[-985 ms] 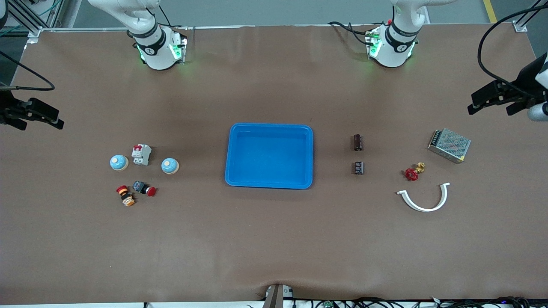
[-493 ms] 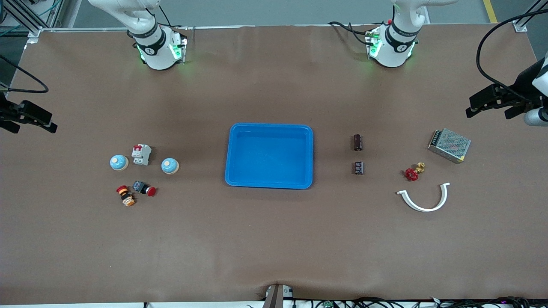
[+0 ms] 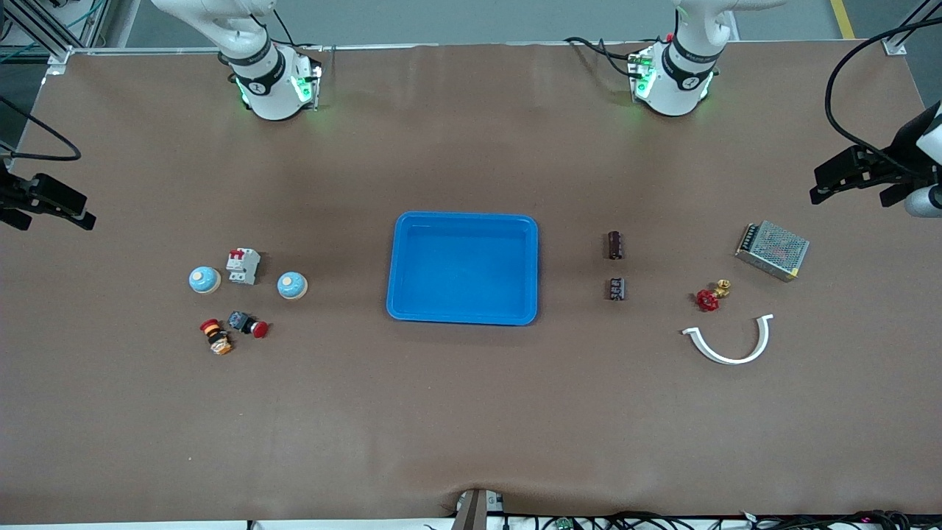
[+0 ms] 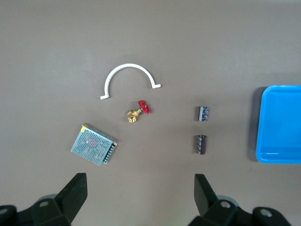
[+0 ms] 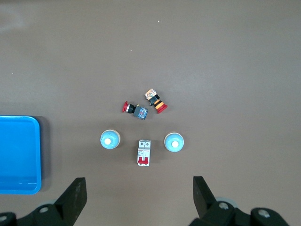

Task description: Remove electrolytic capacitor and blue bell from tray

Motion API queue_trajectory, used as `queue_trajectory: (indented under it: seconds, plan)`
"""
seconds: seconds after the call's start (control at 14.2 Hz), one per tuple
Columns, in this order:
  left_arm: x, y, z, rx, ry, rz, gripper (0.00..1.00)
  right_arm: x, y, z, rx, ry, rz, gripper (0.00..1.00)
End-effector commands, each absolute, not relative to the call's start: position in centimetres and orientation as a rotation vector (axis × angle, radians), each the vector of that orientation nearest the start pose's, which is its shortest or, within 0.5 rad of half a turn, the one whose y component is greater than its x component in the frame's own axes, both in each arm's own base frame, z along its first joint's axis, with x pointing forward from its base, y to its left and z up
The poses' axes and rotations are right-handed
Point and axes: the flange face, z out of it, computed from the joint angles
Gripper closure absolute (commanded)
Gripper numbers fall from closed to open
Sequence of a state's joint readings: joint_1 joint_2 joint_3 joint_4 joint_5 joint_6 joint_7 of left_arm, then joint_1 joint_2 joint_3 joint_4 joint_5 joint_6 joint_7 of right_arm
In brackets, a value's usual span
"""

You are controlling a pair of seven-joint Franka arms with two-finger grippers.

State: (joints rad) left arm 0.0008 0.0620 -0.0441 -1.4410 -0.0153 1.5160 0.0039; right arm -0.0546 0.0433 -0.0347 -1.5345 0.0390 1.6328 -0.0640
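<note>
Blue tray [image 3: 462,267] is sitting empty; left end effector [image 4: 138,188] and right end effector [image 5: 139,190] are hanging open, best kept clear of it.

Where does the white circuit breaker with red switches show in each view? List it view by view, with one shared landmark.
Front view: the circuit breaker stands between the two blue bells, toward the right arm's end of the table.
Left wrist view: not in it.
Right wrist view: circuit breaker between the same two bells, in the lower middle of the picture.
Shared landmark: the tray, empty, in all three views.
</note>
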Motion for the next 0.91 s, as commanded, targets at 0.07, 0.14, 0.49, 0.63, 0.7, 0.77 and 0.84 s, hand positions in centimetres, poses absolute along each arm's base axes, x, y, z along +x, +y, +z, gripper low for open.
queue_trajectory:
  seconds: [0.07, 0.14, 0.49, 0.63, 0.7, 0.77, 0.84]
  plan:
    - [57.62, -2.4, 65.44, -3.137, 0.083, -0.096, 0.0, 57.45, -5.16, 62.92, -3.111, 0.049, -0.104, 0.0]
    - [57.65, -2.4, 65.47, -3.137, 0.083, -0.101, 0.0, 57.49, -5.26, 63.06, -3.111, 0.051, -0.109, 0.0]
    - [57.83, -2.31, 65.42, -3.135, 0.074, -0.116, 0.0, 57.45, -5.25, 63.22, -3.111, 0.053, -0.114, 0.0]
    - [57.83, -2.36, 65.49, -3.141, 0.033, -0.118, 0.0, 57.48, -5.43, 63.13, -3.111, 0.058, -0.111, 0.0]
    - [57.83, -2.29, 65.49, -3.143, 0.029, -0.118, 0.0, 57.39, -5.51, 63.19, -3.111, 0.058, -0.109, 0.0]
    - [57.78, -2.2, 65.58, -3.142, 0.04, -0.121, 0.0, 57.38, -5.51, 63.18, -3.111, 0.06, -0.107, 0.0]
    - [57.78, -2.27, 65.58, -3.14, 0.048, -0.121, 0.0, 57.35, -5.77, 63.18, -3.111, 0.068, -0.107, 0.0]
